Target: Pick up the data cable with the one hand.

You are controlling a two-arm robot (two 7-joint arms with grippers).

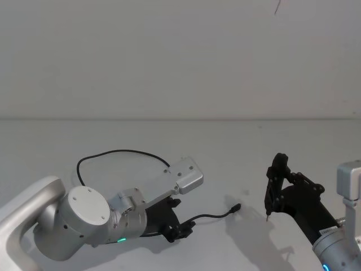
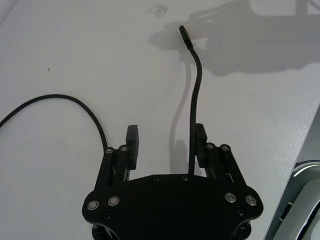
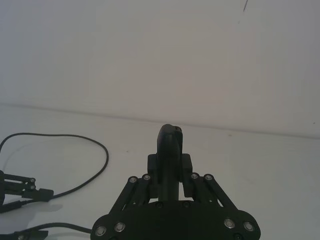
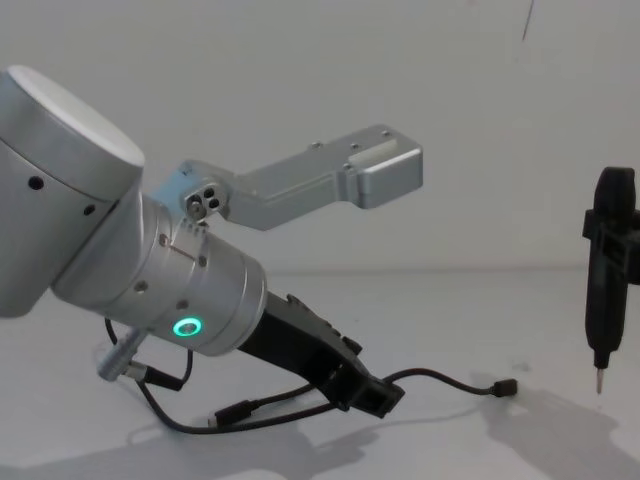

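The cable (image 1: 121,151) lies on the table (image 1: 225,141), looping behind the left gripper (image 1: 181,230) at the near left, passing between its fingers (image 2: 132,145) and ending rightward. Well apart, near right, the right gripper (image 1: 277,178) holds a tool (image 1: 268,203) upright.

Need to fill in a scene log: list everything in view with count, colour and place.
data cable: one, black, looped on the table, one stretch running between the fingers of the left gripper
stick tool: one, black with a metal tip, upright above the table's right side
table: one, white, under everything
wall: one, white, behind the table
left gripper: one, black, low at the cable, fingers open
right gripper: one, black, at right, shut on the stick tool
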